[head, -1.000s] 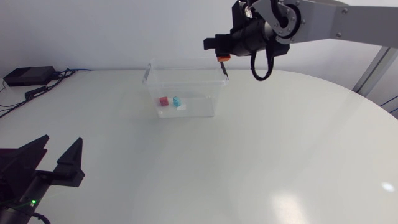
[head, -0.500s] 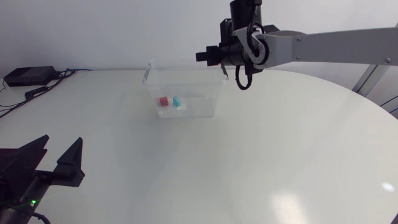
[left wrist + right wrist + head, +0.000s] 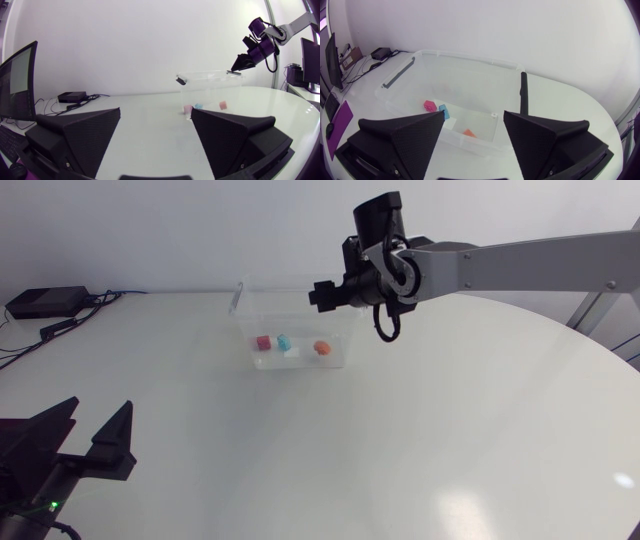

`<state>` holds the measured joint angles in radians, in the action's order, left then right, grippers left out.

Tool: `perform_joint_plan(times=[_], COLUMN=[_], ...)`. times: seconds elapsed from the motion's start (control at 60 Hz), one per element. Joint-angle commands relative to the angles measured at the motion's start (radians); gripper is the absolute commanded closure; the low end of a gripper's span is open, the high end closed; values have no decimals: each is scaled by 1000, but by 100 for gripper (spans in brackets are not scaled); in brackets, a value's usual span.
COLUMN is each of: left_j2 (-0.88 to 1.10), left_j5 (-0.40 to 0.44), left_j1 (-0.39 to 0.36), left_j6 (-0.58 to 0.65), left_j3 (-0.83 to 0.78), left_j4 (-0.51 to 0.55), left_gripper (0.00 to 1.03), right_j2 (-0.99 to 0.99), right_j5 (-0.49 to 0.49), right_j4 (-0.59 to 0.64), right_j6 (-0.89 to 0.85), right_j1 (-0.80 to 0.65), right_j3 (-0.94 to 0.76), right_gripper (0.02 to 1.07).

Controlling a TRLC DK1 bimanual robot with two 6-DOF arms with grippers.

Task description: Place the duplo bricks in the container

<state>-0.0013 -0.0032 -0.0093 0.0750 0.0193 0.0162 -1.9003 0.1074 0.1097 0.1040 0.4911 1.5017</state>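
One red brick (image 3: pixel 263 342), a blue brick (image 3: pixel 284 341) and an orange brick (image 3: pixel 322 347) lie in the container (image 3: pixel 238 297). The right gripper (image 3: pixel 320 293) above it and the left gripper (image 3: pixel 98 410) both gape, empty.

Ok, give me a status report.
Right gripper open, above the container. Left gripper open, low by the table edge. Orange brick, red brick, blue brick, white piece all inside. Nothing in the way.
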Motion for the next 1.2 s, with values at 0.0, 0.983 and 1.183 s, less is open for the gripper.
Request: perform_joint_plan(times=[0.0, 0.983, 1.183], left_j2=[-11, -11, -11], left_j5=[8, 8, 8], left_j1=[6, 6, 6], left_j6=[-7, -7, -7], left_j3=[-18, -18, -18], left_j4=[-9, -9, -9], left_gripper=[4, 4, 4], right_j2=[6, 688, 873], right_j5=[17, 196, 285], right_j4=[27, 70, 25], right_j6=[19, -12, -27], right_j1=[6, -267, -266], right_j3=[15, -428, -583], right_gripper=[7, 7, 7])
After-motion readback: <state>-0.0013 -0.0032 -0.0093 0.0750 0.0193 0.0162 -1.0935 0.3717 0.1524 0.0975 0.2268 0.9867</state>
